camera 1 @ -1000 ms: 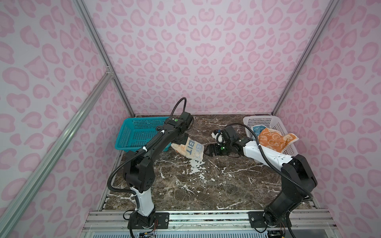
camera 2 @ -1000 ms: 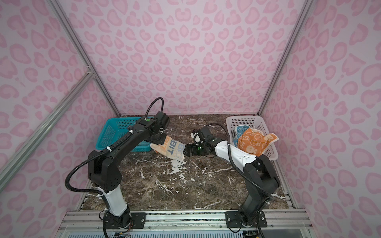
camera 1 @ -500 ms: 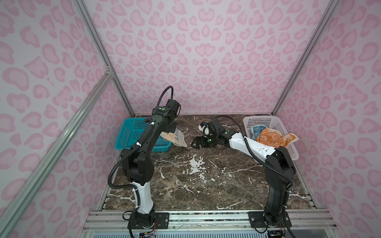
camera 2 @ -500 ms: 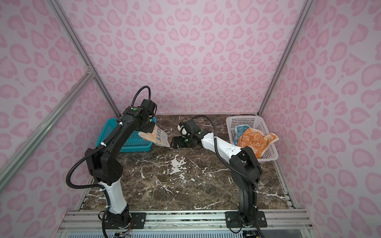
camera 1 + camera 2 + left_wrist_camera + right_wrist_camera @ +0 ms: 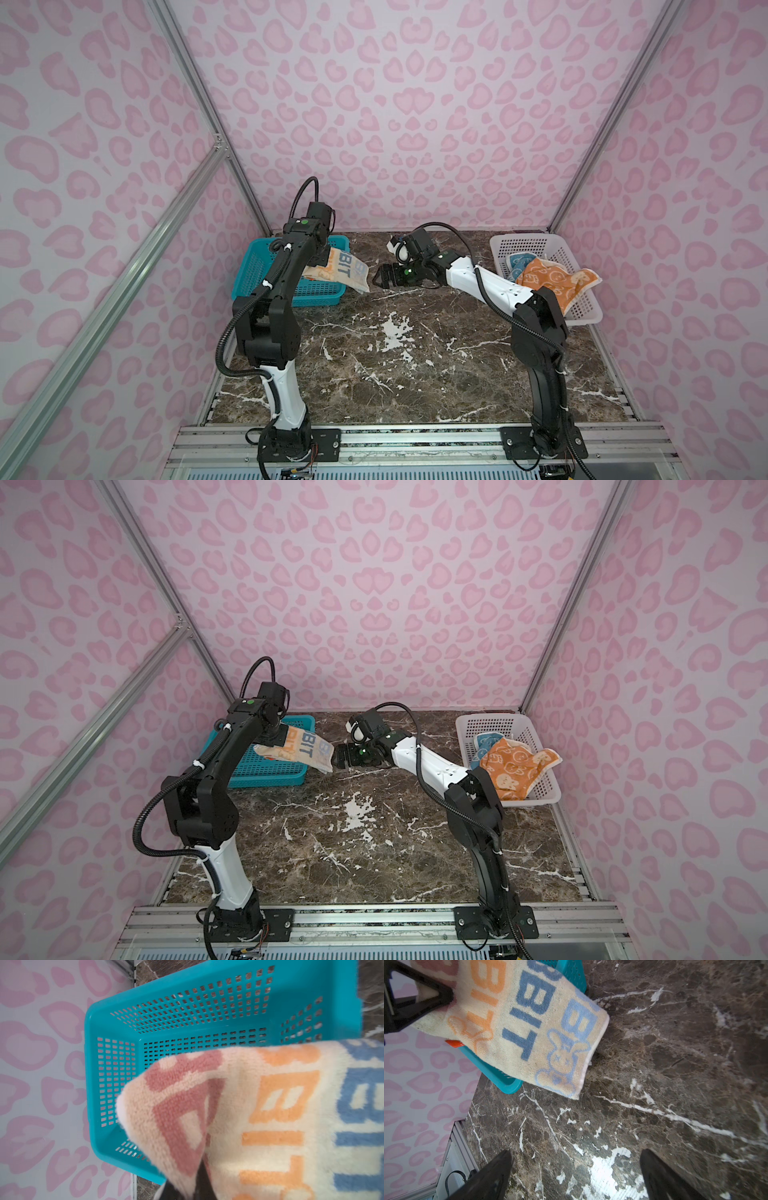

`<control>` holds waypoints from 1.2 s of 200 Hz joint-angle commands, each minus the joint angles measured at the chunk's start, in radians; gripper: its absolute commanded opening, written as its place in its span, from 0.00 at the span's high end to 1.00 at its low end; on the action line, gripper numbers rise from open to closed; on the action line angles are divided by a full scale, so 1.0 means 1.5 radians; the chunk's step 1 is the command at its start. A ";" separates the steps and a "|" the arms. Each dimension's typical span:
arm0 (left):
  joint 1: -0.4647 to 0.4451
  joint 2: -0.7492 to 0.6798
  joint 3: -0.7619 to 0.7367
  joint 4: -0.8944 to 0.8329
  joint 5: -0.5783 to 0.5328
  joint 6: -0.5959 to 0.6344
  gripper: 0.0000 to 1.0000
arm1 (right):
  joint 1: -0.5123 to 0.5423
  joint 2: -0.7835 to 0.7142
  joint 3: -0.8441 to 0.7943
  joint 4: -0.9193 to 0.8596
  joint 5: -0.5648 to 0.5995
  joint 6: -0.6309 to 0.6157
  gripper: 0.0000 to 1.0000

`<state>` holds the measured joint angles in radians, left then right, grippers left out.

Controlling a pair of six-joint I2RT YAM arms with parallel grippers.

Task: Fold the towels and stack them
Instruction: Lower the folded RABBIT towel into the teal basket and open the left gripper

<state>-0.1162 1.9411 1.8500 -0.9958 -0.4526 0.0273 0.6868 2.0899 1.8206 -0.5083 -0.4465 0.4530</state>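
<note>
The left end effector (image 5: 444,999) is pinching the cream terry "RABBIT"-lettered towel (image 5: 347,270) over the teal perforated plastic basket (image 5: 320,294); its long axis is running toward the right arm, free end hanging just beside the wide-open right end effector (image 5: 381,276).

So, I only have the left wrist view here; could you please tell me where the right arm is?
Observer: The right gripper hovers above the table, fingers open, close beside the cream towel but not touching it.
Operator: Thank you. Is that towel wholly over the teal basket?
Observer: No, its free end hangs past the teal basket rim, over the marble.
Operator: And where are the remaining towels, please?
Observer: The orange towel and blue towel lie crumpled in the white basket, and the orange one drapes over its rim.
</note>
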 commanded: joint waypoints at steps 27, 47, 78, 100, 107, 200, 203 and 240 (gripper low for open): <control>0.015 0.015 -0.047 0.062 -0.035 0.042 0.96 | 0.011 0.014 0.010 -0.015 -0.009 0.003 0.02; 0.018 0.026 -0.073 0.087 -0.056 0.068 0.96 | 0.011 0.007 -0.005 -0.008 -0.010 0.008 0.02; 0.029 0.027 -0.132 0.161 -0.085 0.093 0.96 | 0.011 -0.007 -0.036 0.012 -0.014 0.015 0.02; 0.041 0.036 -0.148 0.184 -0.088 0.095 0.96 | 0.012 -0.009 -0.041 0.013 -0.014 0.013 0.02; 0.044 0.039 -0.152 0.191 -0.089 0.098 0.96 | 0.011 -0.009 -0.039 0.013 -0.015 0.010 0.02; 0.092 0.095 -0.149 0.239 -0.068 0.095 0.96 | 0.010 0.015 0.012 0.022 -0.041 0.009 0.02; 0.094 0.097 -0.148 0.239 -0.068 0.095 0.96 | 0.010 0.015 0.013 0.022 -0.041 0.008 0.02; 0.107 0.133 -0.150 0.259 -0.068 0.095 0.96 | 0.008 0.021 0.017 0.018 -0.045 0.007 0.02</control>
<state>0.0326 2.1132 1.6146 -0.6445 -0.5598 0.1680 0.7002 2.1071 1.8423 -0.4747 -0.5014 0.4675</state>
